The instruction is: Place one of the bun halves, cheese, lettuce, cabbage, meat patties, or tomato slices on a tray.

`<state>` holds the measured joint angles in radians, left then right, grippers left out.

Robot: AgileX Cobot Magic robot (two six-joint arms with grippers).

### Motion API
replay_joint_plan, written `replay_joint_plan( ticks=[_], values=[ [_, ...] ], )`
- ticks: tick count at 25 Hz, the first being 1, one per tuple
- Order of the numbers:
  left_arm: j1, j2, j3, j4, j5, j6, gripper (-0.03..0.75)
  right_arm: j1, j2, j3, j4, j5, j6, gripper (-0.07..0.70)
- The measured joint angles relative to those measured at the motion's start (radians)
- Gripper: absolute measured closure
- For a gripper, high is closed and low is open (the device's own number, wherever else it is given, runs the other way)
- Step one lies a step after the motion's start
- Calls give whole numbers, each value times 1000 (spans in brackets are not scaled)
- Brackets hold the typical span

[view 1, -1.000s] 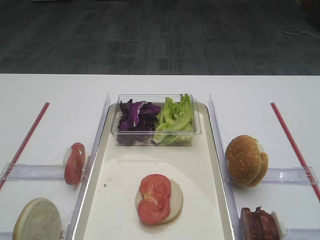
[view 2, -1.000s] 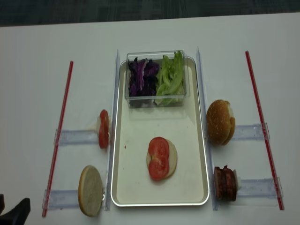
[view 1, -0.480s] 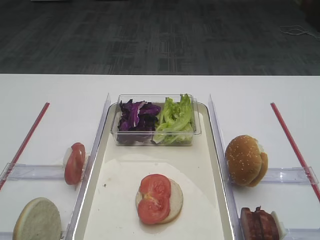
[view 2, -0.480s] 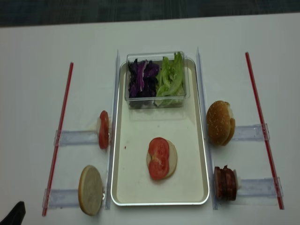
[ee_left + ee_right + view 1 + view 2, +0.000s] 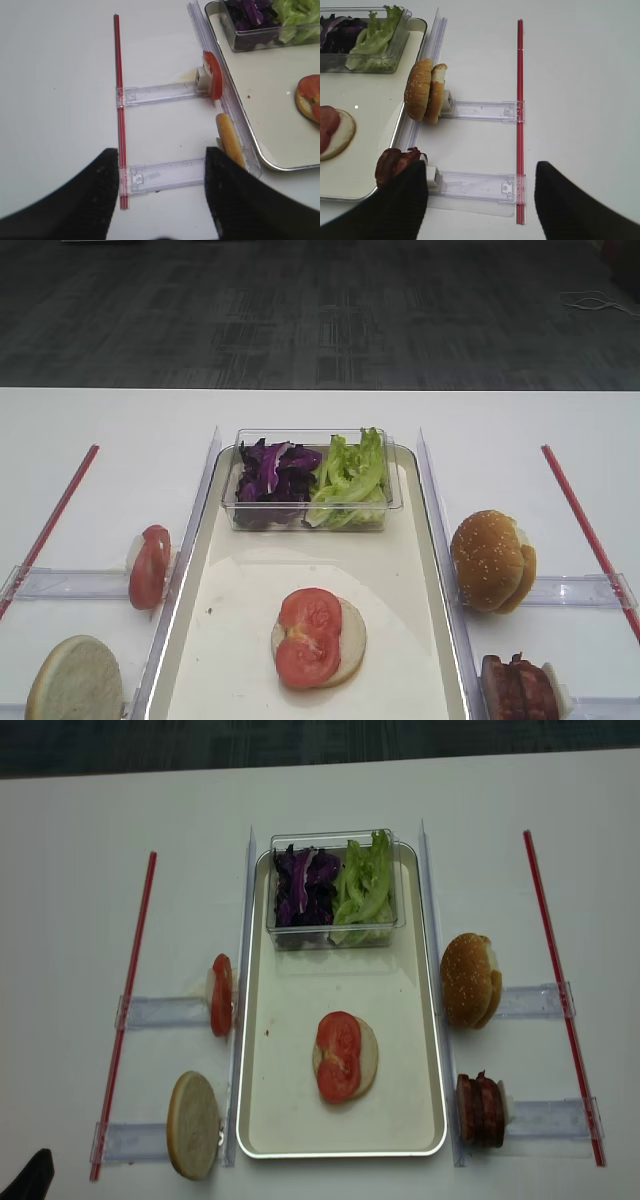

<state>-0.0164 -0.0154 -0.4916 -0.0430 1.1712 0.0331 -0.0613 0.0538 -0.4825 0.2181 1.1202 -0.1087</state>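
Two red tomato slices (image 5: 338, 1058) lie flat on a pale bun half (image 5: 362, 1057) near the middle of the long cream tray (image 5: 290, 1125); at the far end of the tray sits a clear plastic box (image 5: 333, 888); inside it the purple cabbage (image 5: 304, 883) is on the left and the green lettuce (image 5: 363, 880) is on the right, touching each other; left of the tray, one more tomato slice (image 5: 221, 995) stands on its edge on a clear holder (image 5: 165, 1012); nearer, a plain bun half (image 5: 193, 1125) stands up too; right of the tray stands a sesame bun (image 5: 469, 980), and nearer are the dark meat patties (image 5: 480, 1110); a red strip (image 5: 123, 1015) runs down the table on each side; the left gripper (image 5: 162, 200) has its two black fingers wide apart with nothing between them, above the table beside the plain bun half; the right gripper (image 5: 480, 202) is wide apart too and holds nothing, with both fingers well away from the meat patties.
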Motion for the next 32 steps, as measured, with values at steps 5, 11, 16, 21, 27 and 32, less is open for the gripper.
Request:
replay_joint_plan(
  ticks=[5,11,16,21,27,32],
  values=[
    [0,0,0,0,0,0,316,0,0,0,0,0,0,162],
    [0,0,0,0,0,-4,316,0,0,0,0,0,0,162],
    [0,0,0,0,0,-4,316,0,0,0,0,0,0,162],
    [0,0,0,0,0,-4,316,0,0,0,0,0,0,162],
    [0,0,0,0,0,-4,316,0,0,0,0,0,0,162],
    [0,0,0,0,0,-5,316,0,0,0,0,0,0,162]
  ],
)
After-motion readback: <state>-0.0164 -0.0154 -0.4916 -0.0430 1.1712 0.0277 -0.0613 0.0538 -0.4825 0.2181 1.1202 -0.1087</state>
